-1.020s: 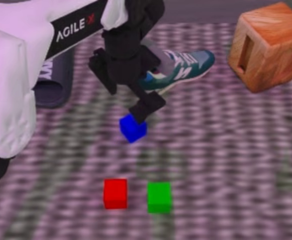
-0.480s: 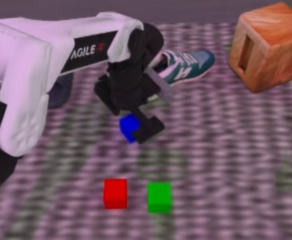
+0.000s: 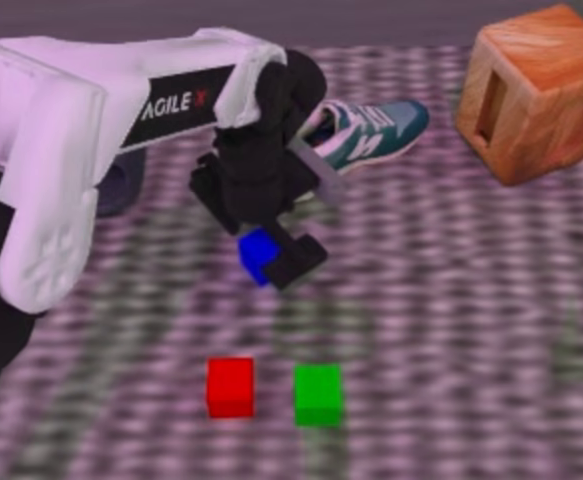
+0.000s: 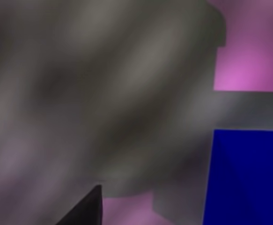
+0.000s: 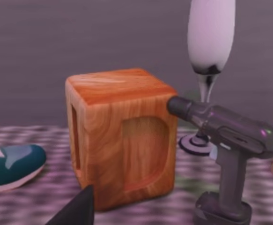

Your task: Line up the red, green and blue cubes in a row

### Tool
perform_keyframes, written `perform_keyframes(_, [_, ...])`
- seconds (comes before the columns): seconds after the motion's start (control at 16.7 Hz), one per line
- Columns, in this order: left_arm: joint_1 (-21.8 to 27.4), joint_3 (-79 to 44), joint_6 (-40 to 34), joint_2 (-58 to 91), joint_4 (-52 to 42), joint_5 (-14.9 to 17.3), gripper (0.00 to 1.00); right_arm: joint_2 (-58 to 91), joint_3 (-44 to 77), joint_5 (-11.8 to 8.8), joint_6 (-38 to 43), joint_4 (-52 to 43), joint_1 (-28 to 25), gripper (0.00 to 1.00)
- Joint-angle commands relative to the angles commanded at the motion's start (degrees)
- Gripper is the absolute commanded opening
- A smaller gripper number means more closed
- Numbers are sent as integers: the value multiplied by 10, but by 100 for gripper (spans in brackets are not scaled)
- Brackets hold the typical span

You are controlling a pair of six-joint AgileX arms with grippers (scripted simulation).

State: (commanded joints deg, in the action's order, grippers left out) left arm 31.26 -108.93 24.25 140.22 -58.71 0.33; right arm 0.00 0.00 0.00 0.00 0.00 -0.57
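The left arm (image 3: 61,150), the biggest thing in the top view, is reaching across the patterned table (image 3: 471,320) so that its pincer (image 3: 271,255) is sitting down over the blue cube (image 3: 257,253). One dark finger (image 3: 296,262) is pressing close at the cube's right side and the other is hidden under the wrist, so whether the pincer is clamped or merely straddling I cannot tell; judging by the task, it is going for a grip in order to carry this cube to the others. Far off to the pincer's right and beyond it, one large wooden cube (image 3: 536,95) is standing idle, and one sneaker (image 3: 366,135) is lying just behind the pincer, both out of the way. Nearer the camera than the pincer, one red cube (image 3: 230,386) and one green cube (image 3: 317,394) are sitting side by side, already forming a row the blue one is probably meant to join. The right arm's pincer is not showing from above; its wrist view is looking at one power drill (image 5: 225,159).
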Motion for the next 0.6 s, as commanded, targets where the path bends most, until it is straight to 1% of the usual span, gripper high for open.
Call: perform_keyframes(0.6, [0, 0, 0, 0, 0, 0, 2, 0, 0, 0, 0, 0, 0, 100])
